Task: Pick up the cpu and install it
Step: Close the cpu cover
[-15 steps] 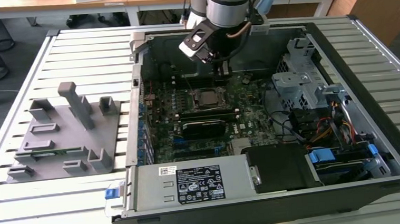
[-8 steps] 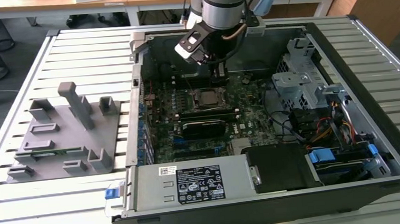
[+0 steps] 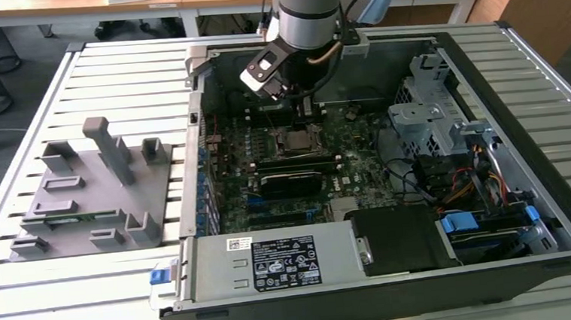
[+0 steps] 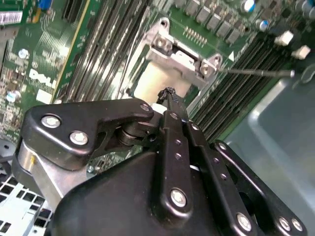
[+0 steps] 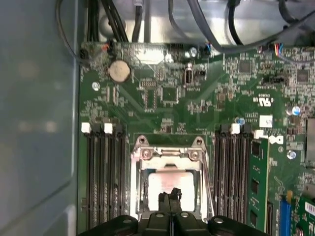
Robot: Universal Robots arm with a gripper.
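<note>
The cpu (image 5: pixel 170 183) is a pale silver square lying flat inside the metal-framed socket (image 5: pixel 142 153) on the green motherboard; in the second wrist view the cpu (image 4: pixel 155 81) shows the same way. My gripper (image 5: pixel 170 194) hangs just over it, its two black fingertips pressed together with nothing between them, also seen as the gripper (image 4: pixel 168 93). In the exterior view the gripper (image 3: pixel 300 108) reaches down into the open computer case, just behind the socket (image 3: pixel 295 140).
Black memory slots (image 5: pixel 103 177) flank the socket, with a green memory stick (image 5: pixel 257 187) in one. The case wall (image 5: pixel 34 123) stands close by. A drive cage (image 3: pixel 426 120) and cables fill the exterior view's right. A grey fixture (image 3: pixel 87 196) sits outside the case.
</note>
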